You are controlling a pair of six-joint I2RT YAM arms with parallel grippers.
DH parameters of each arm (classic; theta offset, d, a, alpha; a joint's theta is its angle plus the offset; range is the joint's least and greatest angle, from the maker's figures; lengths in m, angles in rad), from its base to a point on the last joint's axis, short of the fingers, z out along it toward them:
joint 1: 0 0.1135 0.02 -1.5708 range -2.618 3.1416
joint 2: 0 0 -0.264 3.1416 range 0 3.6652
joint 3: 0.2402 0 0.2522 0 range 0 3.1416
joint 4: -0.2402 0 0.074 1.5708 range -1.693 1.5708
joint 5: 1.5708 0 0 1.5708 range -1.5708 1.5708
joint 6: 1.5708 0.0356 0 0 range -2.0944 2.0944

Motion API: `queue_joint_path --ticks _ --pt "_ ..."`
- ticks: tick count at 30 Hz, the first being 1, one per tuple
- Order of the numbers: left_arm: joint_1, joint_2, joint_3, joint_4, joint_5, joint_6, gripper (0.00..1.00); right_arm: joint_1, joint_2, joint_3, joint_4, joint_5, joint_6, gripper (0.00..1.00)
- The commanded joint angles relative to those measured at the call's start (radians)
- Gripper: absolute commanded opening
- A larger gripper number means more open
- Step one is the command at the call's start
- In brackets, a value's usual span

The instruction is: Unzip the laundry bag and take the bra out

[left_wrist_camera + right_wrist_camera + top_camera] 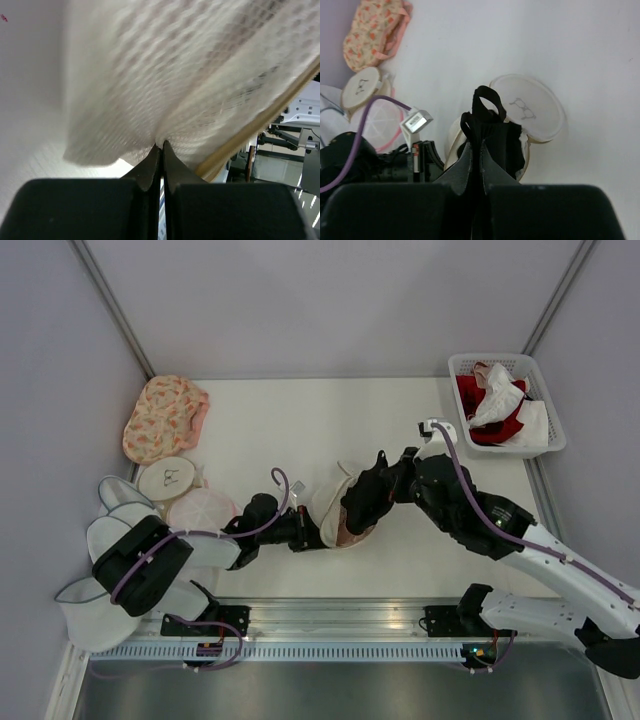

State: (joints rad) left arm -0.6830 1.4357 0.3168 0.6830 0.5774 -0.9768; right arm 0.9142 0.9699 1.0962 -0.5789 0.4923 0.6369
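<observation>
Jaws, left: left gripper (pixel 161 146) clenched on a fold of the round cream-white mesh laundry bag (pixel 165 75), whose mesh spreads just above the tips.
Jaws, right: right gripper (pixel 475 146) pinched tight on the black fabric bra (pixel 492 135), with a strap loop just beyond the tips.
Bag: lies open between both grippers; its icon-marked flat top is beyond the right jaws.
Bra: at the bag's mouth.
</observation>
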Motion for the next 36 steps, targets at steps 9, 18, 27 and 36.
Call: queue_joint_path --ticks 9,18,27,36 --pt "-0.001 0.011 0.024 0.029 0.021 0.021 0.02 -0.011 -0.083 0.062 0.119 -0.118 -0.035 0.0" --pt "0.0 -0.057 0.057 -0.098 0.027 0.027 0.02 -0.027 -0.004 0.2 0.149 0.33 -0.215 0.0" --pt "0.0 -0.139 0.076 -0.19 0.029 0.036 0.02 -0.314 0.225 0.419 0.237 0.358 -0.338 0.0" --pt "0.0 -0.19 0.076 -0.246 0.035 0.047 0.02 -0.745 0.556 0.646 0.218 0.255 -0.227 0.0"
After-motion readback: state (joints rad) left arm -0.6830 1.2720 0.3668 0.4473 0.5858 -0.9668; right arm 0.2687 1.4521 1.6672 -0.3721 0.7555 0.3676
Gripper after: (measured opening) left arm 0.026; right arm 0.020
